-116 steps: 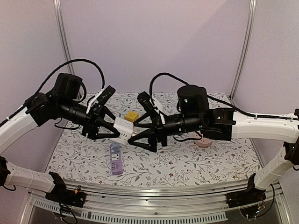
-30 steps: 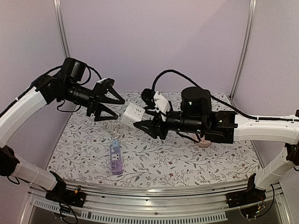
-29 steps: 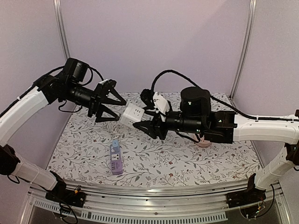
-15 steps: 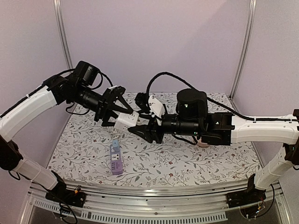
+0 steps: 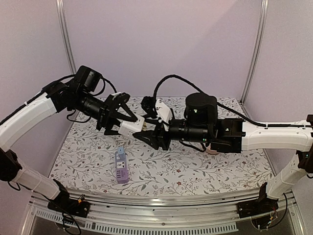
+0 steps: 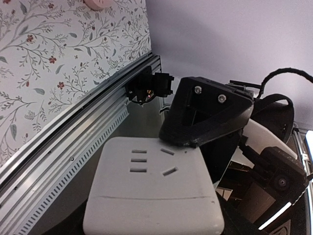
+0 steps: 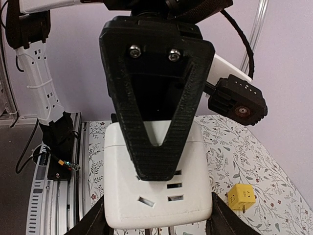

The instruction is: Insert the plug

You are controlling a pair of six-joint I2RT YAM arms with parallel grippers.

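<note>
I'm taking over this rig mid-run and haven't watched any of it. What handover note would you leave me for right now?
Right gripper: shut on the white adapter block, holding it in the air above the table.
Left gripper: fingers straddle the same block; whether they have clamped it cannot be told.
Purple power strip: lies flat on the table near the front edge, nothing plugged into it.
Done: the block is off the table, between both arms.
Left: probably settle which arm carries it, bring it down to the strip and press it in.
</note>
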